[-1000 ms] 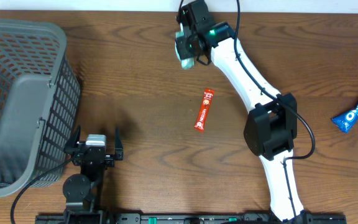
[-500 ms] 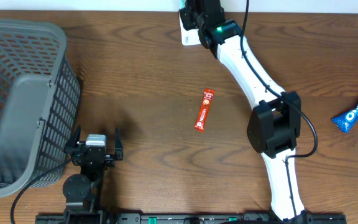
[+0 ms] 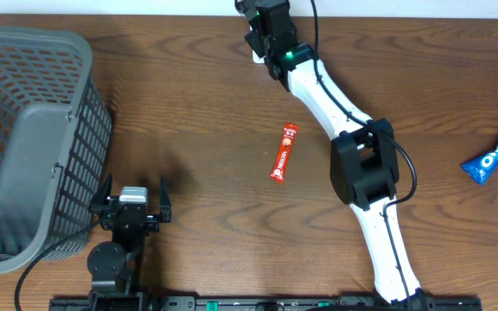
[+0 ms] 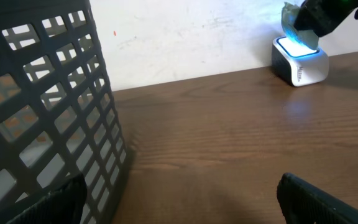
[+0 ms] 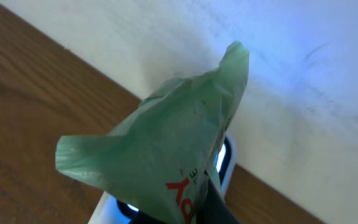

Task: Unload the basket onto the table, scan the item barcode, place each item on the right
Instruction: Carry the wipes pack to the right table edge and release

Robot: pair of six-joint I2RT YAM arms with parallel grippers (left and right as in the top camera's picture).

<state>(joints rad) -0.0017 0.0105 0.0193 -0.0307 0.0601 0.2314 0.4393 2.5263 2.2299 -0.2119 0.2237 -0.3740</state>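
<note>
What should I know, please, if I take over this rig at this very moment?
Left tool: open, empty, parked low beside the basket.
Right tool: shut on the green packet, holding it just over the lit scanner at the far edge of the table, by the wall.
Done: packet picked up and brought to the scanner.
Cannot tell: whether the barcode faces the scanner window, or whether a scan has registered.
Left: confirm the scan, then probably put the packet away. A red sachet lies mid-table and a blue Oreo pack at the right edge, neither one held.
</note>
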